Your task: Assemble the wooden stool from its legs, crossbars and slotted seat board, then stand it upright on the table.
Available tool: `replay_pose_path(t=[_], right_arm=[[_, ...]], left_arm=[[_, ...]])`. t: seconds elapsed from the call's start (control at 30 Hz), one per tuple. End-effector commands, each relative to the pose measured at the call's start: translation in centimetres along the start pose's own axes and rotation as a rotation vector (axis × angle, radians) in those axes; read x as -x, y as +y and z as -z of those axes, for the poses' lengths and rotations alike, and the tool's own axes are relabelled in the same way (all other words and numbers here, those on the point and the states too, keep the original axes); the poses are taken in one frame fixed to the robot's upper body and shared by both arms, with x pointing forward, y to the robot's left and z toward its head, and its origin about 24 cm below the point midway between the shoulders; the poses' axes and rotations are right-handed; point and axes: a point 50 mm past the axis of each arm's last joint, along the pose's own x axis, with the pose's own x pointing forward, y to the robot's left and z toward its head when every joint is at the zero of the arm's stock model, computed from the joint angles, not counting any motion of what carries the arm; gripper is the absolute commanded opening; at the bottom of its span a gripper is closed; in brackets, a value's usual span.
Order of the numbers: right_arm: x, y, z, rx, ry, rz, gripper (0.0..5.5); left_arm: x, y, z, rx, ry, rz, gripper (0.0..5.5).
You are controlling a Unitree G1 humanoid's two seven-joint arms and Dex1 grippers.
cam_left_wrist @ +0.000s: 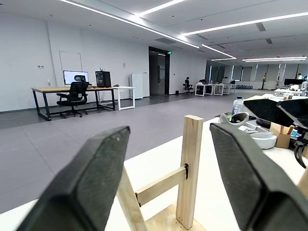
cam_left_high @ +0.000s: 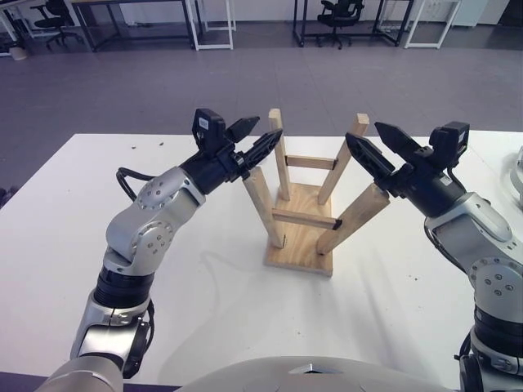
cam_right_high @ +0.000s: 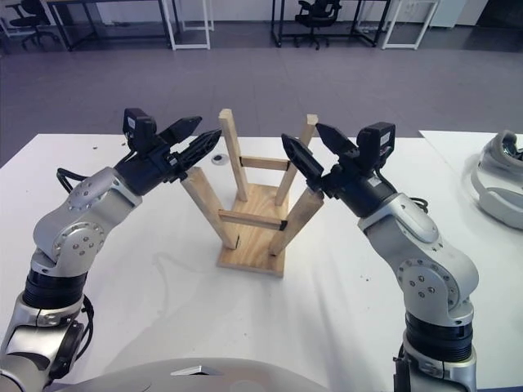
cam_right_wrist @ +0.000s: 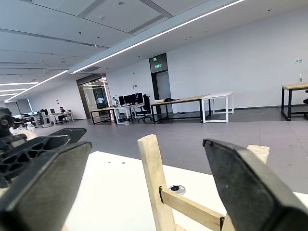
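Assembly looks done: stool (cam_left_high: 298,220) has legs (cam_left_high: 264,204) + crossbars (cam_left_high: 304,218) in, but sits upside down mid-tabletop (cam_left_high: 65,212), seat board (cam_left_high: 298,260) flat down. L gripper (cam_left_high: 263,135) & R gripper (cam_left_high: 366,135) both spread, empty, by leg tops. To do: flip upright.

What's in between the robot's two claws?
The upside-down stool: its upturned legs and a crossbar stand between the open left gripper and open right gripper, in both eye views.

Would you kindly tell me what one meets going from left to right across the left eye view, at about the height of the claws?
Black open left claw → upside-down light wooden stool, legs pointing up → black open right claw → white rounded device at the picture's right edge.
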Motion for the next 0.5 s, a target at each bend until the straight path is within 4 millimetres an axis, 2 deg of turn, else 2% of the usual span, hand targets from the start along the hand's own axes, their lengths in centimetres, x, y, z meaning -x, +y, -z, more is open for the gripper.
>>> replay_pose_path(t=[0.03,0.13,0.17,0.2,0.27,0.3,0.33,0.37,0.4,0.43,0.5], right_arm=[[-0.5,-0.3,-2.2,-0.134,-0.085,-0.073,4.34],[-0.5,-0.3,-7.2,-0.204,-0.291,-0.159,4.34],[-0.2,-0.2,-7.9,-0.227,-0.321,-0.183,4.34],[0.1,0.0,-7.7,-0.228,-0.304,-0.193,4.34],[0.5,0.3,-5.0,-0.220,-0.168,-0.179,4.34],[0.8,0.3,-2.6,-0.232,-0.061,-0.150,4.34],[1.4,-0.2,0.9,-0.241,0.103,-0.088,4.34],[2.2,-0.8,4.3,-0.183,0.274,-0.024,4.34],[3.2,-1.3,6.7,-0.138,0.395,0.008,4.34],[3.7,-1.6,7.5,-0.111,0.438,0.022,4.34],[2.9,-2.1,6.2,-0.105,0.349,0.019,4.34]], left_arm=[[-0.4,0.4,-3.6,0.041,-0.051,0.078,3.05],[0.0,0.3,-8.0,-0.053,-0.128,0.177,3.05],[0.3,0.4,-8.5,-0.081,-0.127,0.197,3.05],[0.7,0.7,-8.4,-0.098,-0.112,0.197,3.05],[1.3,1.3,-6.2,-0.083,-0.030,0.176,3.05],[1.4,1.5,-3.6,-0.070,0.067,0.147,3.05],[1.7,1.2,0.0,-0.028,0.186,0.154,3.05],[2.2,0.7,3.4,-0.003,0.305,0.159,3.05],[3.0,0.3,6.0,0.006,0.403,0.174,3.05],[3.6,0.1,7.4,0.007,0.457,0.181,3.05],[4.2,0.6,7.4,-0.020,0.462,0.159,3.05]])
